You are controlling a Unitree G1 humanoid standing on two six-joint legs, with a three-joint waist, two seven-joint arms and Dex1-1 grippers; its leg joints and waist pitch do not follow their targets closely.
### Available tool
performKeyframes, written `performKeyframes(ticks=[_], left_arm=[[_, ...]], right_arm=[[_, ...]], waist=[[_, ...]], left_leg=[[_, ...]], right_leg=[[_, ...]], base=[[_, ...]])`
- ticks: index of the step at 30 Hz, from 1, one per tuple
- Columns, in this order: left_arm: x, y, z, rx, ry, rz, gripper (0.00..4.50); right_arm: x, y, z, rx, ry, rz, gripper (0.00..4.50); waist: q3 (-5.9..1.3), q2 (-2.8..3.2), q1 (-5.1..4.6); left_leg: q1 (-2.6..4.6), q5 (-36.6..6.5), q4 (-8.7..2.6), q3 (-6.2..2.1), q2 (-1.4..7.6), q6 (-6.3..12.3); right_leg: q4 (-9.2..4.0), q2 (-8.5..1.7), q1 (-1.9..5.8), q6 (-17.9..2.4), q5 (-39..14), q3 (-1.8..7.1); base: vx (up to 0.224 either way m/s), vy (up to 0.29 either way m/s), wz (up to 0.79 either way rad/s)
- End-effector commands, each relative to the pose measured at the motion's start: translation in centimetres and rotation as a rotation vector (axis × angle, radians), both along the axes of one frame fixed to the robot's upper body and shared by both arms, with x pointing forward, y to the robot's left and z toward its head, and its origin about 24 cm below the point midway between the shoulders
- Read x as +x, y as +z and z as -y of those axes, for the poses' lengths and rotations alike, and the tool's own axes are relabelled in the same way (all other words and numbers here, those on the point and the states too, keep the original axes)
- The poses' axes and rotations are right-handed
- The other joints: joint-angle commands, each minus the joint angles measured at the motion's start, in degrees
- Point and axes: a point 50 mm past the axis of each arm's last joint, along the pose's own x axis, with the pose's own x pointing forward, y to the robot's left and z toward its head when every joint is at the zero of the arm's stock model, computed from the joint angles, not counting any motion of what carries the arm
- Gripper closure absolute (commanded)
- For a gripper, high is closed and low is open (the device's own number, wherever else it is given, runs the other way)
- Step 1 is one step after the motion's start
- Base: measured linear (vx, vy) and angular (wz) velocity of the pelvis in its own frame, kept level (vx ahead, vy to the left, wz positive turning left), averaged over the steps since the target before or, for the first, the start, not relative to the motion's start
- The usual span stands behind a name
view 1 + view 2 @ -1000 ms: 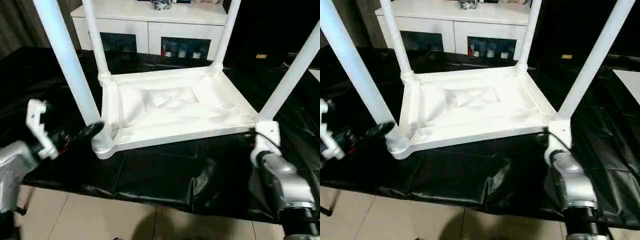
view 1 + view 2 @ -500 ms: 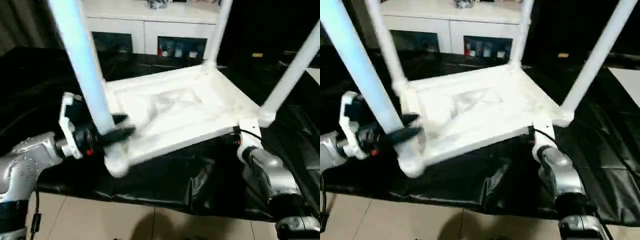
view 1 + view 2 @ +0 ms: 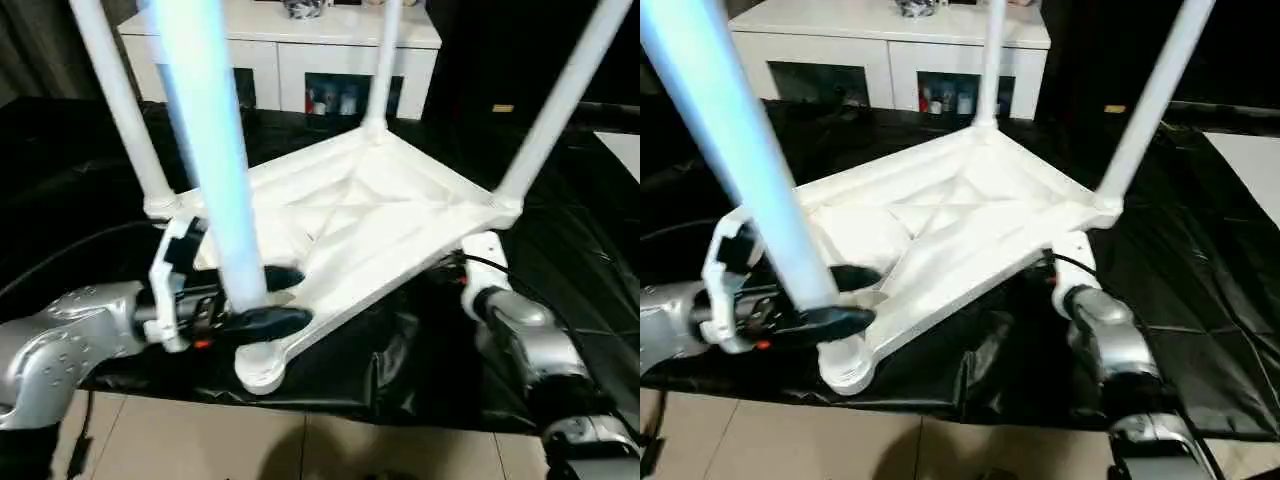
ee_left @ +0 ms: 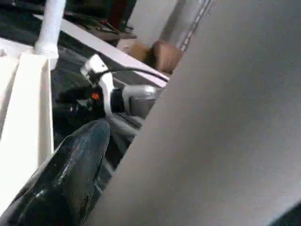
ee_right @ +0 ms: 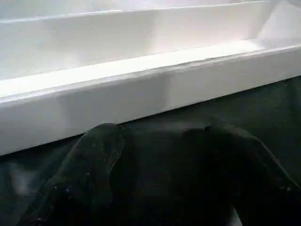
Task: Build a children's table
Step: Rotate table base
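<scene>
Lying upside down on a black plastic sheet (image 3: 90,180), the children's table (image 3: 350,215) has its ribbed underside facing up and all 4 white legs standing in the corner sockets; it sits tilted, with the near corner socket (image 3: 260,368) at the front edge of the sheet, just above the pale tiled floor (image 3: 300,450). The nearest leg (image 3: 210,150) rises steeply from that socket and runs out of the top of the head views. The left gripper (image 3: 268,298) is at the base of this leg, its 2 black fingers spread wide with 1 on either side of the tube, 1 behind it and 1 in front just above the socket, so it is clasped around the leg; whether the pads press on the tube I cannot tell. In the left wrist view, a black finger (image 4: 70,174) lies along the broad pale surface of the leg. The right gripper (image 5: 155,160) is tucked low against the tabletop's right edge, under the rim near the right leg (image 3: 550,110); its 2 dark fingers stand parted, with the white rim just beyond them and nothing between them. Behind the sheet stands a white cabinet (image 3: 280,60) with dark glass doors.
</scene>
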Motion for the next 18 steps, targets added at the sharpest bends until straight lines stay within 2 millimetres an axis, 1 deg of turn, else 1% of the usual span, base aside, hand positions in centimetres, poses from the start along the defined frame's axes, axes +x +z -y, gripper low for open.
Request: performKeyframes(ticks=[1, 2, 3, 5, 6, 7, 8, 9, 10, 11, 12, 13, 14, 15, 18], left_arm=[[0.5, 0.3, 1.1, 0.014, -0.01, 0.041, 0.06], [0.5, 0.3, 1.2, 0.014, -0.013, 0.042, 0.06], [0.7, 0.4, 1.8, 0.008, -0.032, 0.044, 0.06], [0.8, 0.5, 2.1, 0.001, -0.042, 0.046, 0.06], [1.2, 0.7, 3.2, -0.019, -0.072, 0.055, 0.06], [1.3, 0.8, 3.5, -0.024, -0.082, 0.059, 0.06], [1.3, 0.8, 3.6, -0.024, -0.083, 0.059, 0.06], [1.2, 0.9, 3.9, -0.031, -0.092, 0.062, 0.06], [1.2, 1.0, 4.1, -0.035, -0.099, 0.063, 0.06], [1.2, 1.0, 4.1, -0.037, -0.101, 0.063, 0.06], [1.1, 1.2, 4.7, -0.053, -0.124, 0.065, 0.06], [1.1, 1.2, 4.9, -0.058, -0.127, 0.067, 0.06], [1.1, 1.3, 5.3, -0.067, -0.141, 0.068, 0.06], [1.0, 1.3, 5.4, -0.071, -0.148, 0.068, 0.06], [1.3, 1.3, 6.0, -0.079, -0.149, 0.076, 0.06]], right_arm=[[0.9, 1.0, -2.3, 0.028, 0.087, 0.045, 1.04], [0.9, 1.0, -2.4, 0.029, 0.092, 0.045, 1.04], [1.0, 1.1, -3.4, 0.038, 0.128, 0.048, 1.04], [1.1, 1.1, -4.2, 0.046, 0.151, 0.05, 1.04], [1.1, 1.2, -6.7, 0.058, 0.251, 0.052, 1.04], [1.0, 1.2, -7.4, 0.057, 0.277, 0.053, 1.04], [1.0, 1.2, -7.5, 0.056, 0.28, 0.053, 1.04], [1.0, 1.2, -8.0, 0.065, 0.294, 0.053, 1.04], [1.1, 1.3, -8.3, 0.071, 0.303, 0.054, 1.04], [1.0, 1.3, -8.4, 0.071, 0.306, 0.054, 1.04], [1.0, 1.3, -9.2, 0.072, 0.335, 0.056, 1.04], [1.0, 1.4, -9.5, 0.076, 0.342, 0.056, 1.04], [1.0, 1.4, -9.9, 0.082, 0.353, 0.056, 1.04], [1.0, 1.4, -10.1, 0.086, 0.356, 0.056, 1.04], [0.9, 1.3, -10.6, 0.093, 0.375, 0.053, 1.04]], waist=[[-3.08, -0.16, 0.16], [-3.05, -0.2, 0.1], [-3.1, -0.04, 0.11], [-3.06, -0.12, 0.01], [-3.08, 0.04, -0.01], [-3.1, -0.01, -0.08], [-3.11, -0.06, -0.23], [-3.17, -0.06, -0.47], [-3.16, -0.11, -0.66], [-3.18, -0.17, -0.78], [-3.24, -0.17, -0.86], [-3.26, -0.34, -1.04], [-3.32, -0.33, -1.12], [-3.35, -0.15, -1.05], [-3.43, -0.28, -1.03]], left_leg=[[0.91, -18.98, -4.25, -0.36, 0.2, -1.06], [0.92, -19.4, -4.27, -0.4, 0.19, -1.12], [0.81, -19.64, -4.38, -0.58, 0.18, -1.44], [0.8, -20.19, -4.39, -0.6, 0.15, -1.53], [0.88, -20.49, -4.4, -0.62, 0.13, -1.65], [0.91, -20.75, -4.42, -0.68, 0.15, -1.91], [0.67, -20.59, -4.5, -0.77, 0.15, -2.03], [0.32, -20.09, -4.63, -0.95, 0.19, -2.17], [0.23, -20.1, -4.65, -0.97, 0.17, -2.1], [0.31, -20.16, -4.61, -0.97, 0.17, -1.91], [0.47, -20.1, -4.53, -0.92, 0.19, -1.8], [0.57, -19.63, -4.44, -0.84, 0.19, -1.56], [0.59, -18.86, -4.41, -0.76, 0.27, -1.33], [0.68, -18.45, -4.38, -0.72, 0.29, -1.15], [0.58, -16.96, -4.29, -0.61, 0.26, -0.68]], right_leg=[[-4.11, -0.97, 2.11, -9.72, -22.63, 1.0], [-4.2, -0.95, 2.08, -9.51, -23.37, 0.98], [-4.15, -1.01, 2.2, -9.13, -24.02, 0.93], [-4.24, -0.98, 2.11, -8.93, -24.61, 0.87], [-4.31, -1.01, 2.04, -8.85, -24.93, 0.89], [-4.3, -0.98, 2.02, -9.04, -24.78, 0.85], [-4.17, -1.03, 2.24, -9.23, -24.42, 0.82], [-3.99, -1.22, 2.62, -9.25, -23.54, 0.76], [-3.97, -1.2, 2.67, -9.3, -23.34, 0.74], [-4.02, -1.2, 2.62, -9.41, -23.25, 0.7], [-4.03, -1.2, 2.48, -9.68, -22.88, 0.76], [-3.92, -1.14, 2.43, -10.45, -21.68, 0.85], [-3.78, -1.1, 2.45, -11.24, -19.97, 0.9], [-3.66, -1.07, 2.48, -11.88, -18.69, 0.91], [-3.4, -1.08, 2.72, -12.84, -16.14, 0.95]], base=[[0.0, 0.0, 0.0], [0.0, 0.0, 0.0], [0.0, 0.0, 0.0], [0.0, 0.0, 0.0], [0.0, 0.0, 0.0], [0.0, 0.0, 0.0], [0.0, 0.0, 0.0], [0.0, 0.0, 0.0], [0.0, 0.0, 0.0], [0.0, 0.0, 0.0], [0.0, 0.0, 0.0], [0.0, 0.0, 0.0], [0.0, 0.0, 0.0], [0.0, 0.0, 0.0], [0.0, 0.0, 0.0]])
